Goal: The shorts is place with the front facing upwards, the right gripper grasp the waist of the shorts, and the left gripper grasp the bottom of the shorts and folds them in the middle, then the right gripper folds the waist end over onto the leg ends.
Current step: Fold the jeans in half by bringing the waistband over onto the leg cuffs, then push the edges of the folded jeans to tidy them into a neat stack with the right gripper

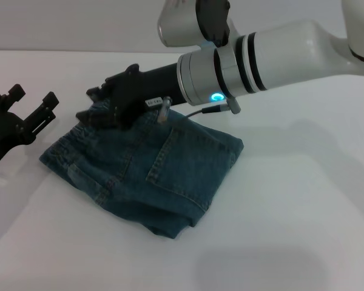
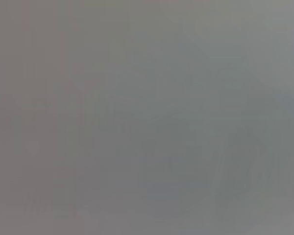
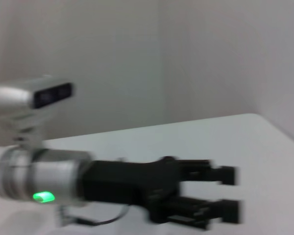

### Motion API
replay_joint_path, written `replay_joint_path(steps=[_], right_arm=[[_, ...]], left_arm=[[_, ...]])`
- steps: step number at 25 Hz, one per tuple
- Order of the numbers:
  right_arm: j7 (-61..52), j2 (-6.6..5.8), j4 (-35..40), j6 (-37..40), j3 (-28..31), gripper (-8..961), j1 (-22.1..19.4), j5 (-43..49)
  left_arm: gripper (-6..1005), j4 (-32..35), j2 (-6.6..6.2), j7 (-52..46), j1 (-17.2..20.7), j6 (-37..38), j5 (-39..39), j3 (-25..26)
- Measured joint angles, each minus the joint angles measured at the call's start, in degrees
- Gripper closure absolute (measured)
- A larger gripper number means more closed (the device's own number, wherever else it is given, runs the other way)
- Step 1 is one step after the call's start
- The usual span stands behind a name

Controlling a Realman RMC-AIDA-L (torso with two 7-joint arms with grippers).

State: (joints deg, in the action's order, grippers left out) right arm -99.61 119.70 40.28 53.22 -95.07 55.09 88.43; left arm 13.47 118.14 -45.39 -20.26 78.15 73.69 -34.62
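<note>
The shorts [image 1: 151,182] lie bunched in a folded bundle on the white table [image 1: 291,230], around the middle of it, with a stitched patch pocket [image 1: 173,154] facing up and the thick folded edge toward the near edge of the table. The right gripper [image 1: 88,104] reaches in over the bundle's far corner on its silver wrist [image 1: 212,73], status light glowing. Its fingers are spread, both well above the denim and not touching it, with no cloth between them. The right wrist view shows the left claw [image 3: 230,192] side-on, its fingers parallel and parted with a clear gap. The left gripper [image 1: 31,97] hangs off the bundle's other side, just beside it and not touching, fingers splayed wide and holding nothing. The left wrist view is a flat grey blur, with nothing to read there.
</note>
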Motion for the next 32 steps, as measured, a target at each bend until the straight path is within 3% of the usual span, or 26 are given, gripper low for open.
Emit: replay_joint_path(steps=[3,11,14,20,32], right_arm=[[-0.7,-0.35,1.6,5.9,0.3,519,-1.0,0.0],[-7.7,-1.29,2.5,27.4,6.0,519,-2.3,4.7],[-9.9,-1.30,1.0,30.8,7.1,519,-2.6,9.0],[-14.2,-1.08,-2.6,33.1,6.7,521,-2.5,16.8],[-14.8,-1.14,-7.7,29.3,7.3,524,-2.4,21.1]], left_arm=[[186,0.0,-0.03,0.3,0.0,-0.4,-0.3,0.1],[186,-0.1,-0.10,0.9,0.0,-0.8,-0.8,0.1],[186,-0.3,-0.02,1.0,-0.1,-1.1,-0.9,0.1],[186,-0.7,0.03,1.0,-0.3,-1.3,-1.7,0.1],[186,-2.2,0.06,1.8,-0.8,-2.0,-2.3,0.1]])
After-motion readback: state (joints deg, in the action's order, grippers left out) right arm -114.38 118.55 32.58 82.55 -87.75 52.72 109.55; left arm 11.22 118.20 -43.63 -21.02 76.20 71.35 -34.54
